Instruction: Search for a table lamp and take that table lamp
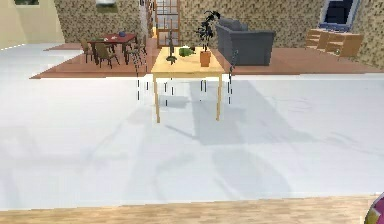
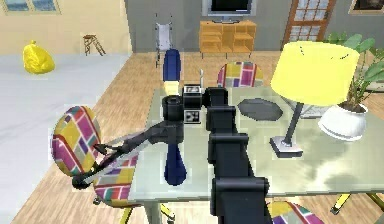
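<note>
Arm side view: table lamp (image 2: 315,72) found on the glass table (image 2: 320,185), not yet taken.

The yellow-shaded table lamp stands upright on the glass table's right part, just beside a potted plant (image 2: 345,118) in a white pot on the same top. The arm (image 2: 232,160) reaches out over the table's middle. The gripper (image 2: 125,148) appears to point past the table's left edge toward a patchwork chair (image 2: 80,150) drawn up there, well apart from the lamp. With the chair behind the thin fingers, the gripper can be seen to hold nothing. A long blue object (image 2: 175,155) lies on the table near the arm. By this view the search looks done and the taking is all that is left, which calls for bringing the gripper across the table to the lamp's stem.
</note>
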### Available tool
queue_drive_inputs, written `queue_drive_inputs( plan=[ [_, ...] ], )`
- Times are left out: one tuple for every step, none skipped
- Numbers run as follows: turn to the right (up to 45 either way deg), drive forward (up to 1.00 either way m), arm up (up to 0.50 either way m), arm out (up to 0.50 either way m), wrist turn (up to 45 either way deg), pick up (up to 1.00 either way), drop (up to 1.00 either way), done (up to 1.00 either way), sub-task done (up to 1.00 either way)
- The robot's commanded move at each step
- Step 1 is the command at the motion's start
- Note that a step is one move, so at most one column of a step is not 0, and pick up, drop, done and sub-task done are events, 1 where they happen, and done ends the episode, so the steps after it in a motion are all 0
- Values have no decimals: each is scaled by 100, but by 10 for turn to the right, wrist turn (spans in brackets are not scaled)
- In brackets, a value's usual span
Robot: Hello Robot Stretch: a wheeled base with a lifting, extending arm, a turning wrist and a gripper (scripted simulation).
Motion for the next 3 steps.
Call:
queue_drive_inputs(
  plan=[
    [0, 0, 0, 0, 450, 0, 0, 0, 0],
    [0, 0, 0, 0, 270, 0, 0, 0, 0],
    [0, 0, 0, 0, 0, 100, 0, 0, 0]
  ],
)
